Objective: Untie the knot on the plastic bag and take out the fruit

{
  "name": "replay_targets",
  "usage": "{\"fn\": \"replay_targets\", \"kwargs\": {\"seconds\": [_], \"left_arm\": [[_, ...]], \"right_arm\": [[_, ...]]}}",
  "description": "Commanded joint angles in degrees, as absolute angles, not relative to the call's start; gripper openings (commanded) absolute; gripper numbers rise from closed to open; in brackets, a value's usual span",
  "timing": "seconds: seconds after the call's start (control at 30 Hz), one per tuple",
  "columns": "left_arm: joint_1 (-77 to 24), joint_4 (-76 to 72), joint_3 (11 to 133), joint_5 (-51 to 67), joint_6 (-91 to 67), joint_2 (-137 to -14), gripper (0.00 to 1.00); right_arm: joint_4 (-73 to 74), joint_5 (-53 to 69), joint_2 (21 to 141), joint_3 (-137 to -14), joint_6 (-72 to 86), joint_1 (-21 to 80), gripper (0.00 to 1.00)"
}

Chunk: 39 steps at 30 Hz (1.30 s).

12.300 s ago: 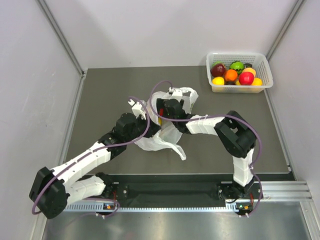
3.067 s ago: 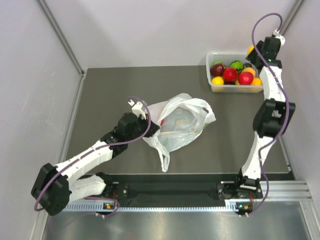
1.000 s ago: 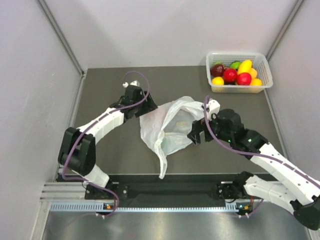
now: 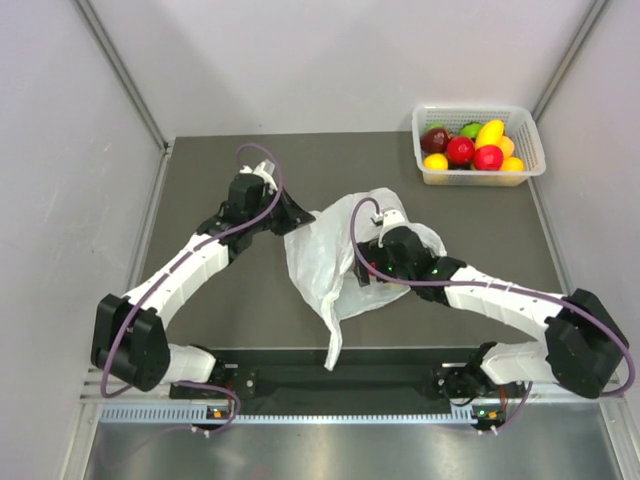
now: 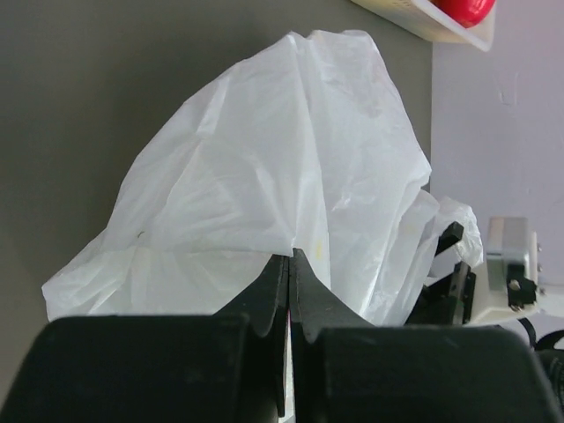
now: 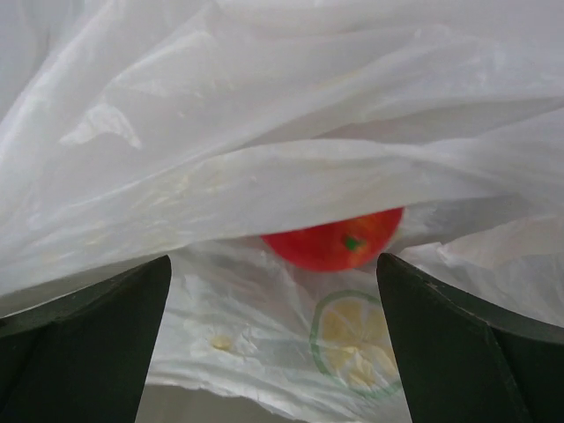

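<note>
Centrally on the dark grey table (image 4: 200, 180) lay the thin, translucent white plastic bag (image 4: 325, 255), and the right wrist view saw under its film to a glossy red round fruit (image 6: 335, 240) inside, framed by the right gripper (image 6: 273, 262) spread wide. From overhead that fruit was mostly hidden, though the white slotted basket (image 4: 532, 152) showed at the far right corner. Since a second earlier the left gripper (image 5: 290, 257) had pinched shut on the bag's far-left edge, and the right had pushed into its mouth.
</note>
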State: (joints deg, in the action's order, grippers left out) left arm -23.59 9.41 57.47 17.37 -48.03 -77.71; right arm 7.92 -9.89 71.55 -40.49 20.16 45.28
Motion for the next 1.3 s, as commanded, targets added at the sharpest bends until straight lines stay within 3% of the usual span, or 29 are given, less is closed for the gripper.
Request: {"fn": "replay_targets", "kwargs": {"seconds": [0.0, 0.37, 0.73, 0.9, 1.07, 1.27], "left_arm": [[-23.3, 5.9, 55.6, 19.4, -49.7, -75.4, 0.00], [-23.3, 3.7, 49.3, 20.7, -51.1, -73.7, 0.00], [-23.4, 2.8, 48.2, 23.2, -50.7, -72.8, 0.00], [-23.4, 2.8, 48.1, 24.1, -50.4, -72.9, 0.00], [-23.4, 2.0, 47.5, 24.5, -50.4, -73.1, 0.00], [-23.3, 2.0, 46.9, 24.5, -49.7, -73.7, 0.00]], "right_arm": [[1.3, -12.6, 74.1, -41.1, 22.6, 46.1, 1.00], [1.9, -29.5, 78.8, -42.1, 28.5, 46.1, 1.00], [-11.6, -16.6, 84.3, -43.5, 26.6, 46.1, 1.00], [-9.6, -16.9, 87.3, -47.7, 25.7, 46.1, 1.00], [-0.2, -24.9, 94.1, -56.0, 27.5, 45.9, 1.00], [3.1, -24.8, 97.9, -57.5, 29.4, 45.5, 1.00]]}}
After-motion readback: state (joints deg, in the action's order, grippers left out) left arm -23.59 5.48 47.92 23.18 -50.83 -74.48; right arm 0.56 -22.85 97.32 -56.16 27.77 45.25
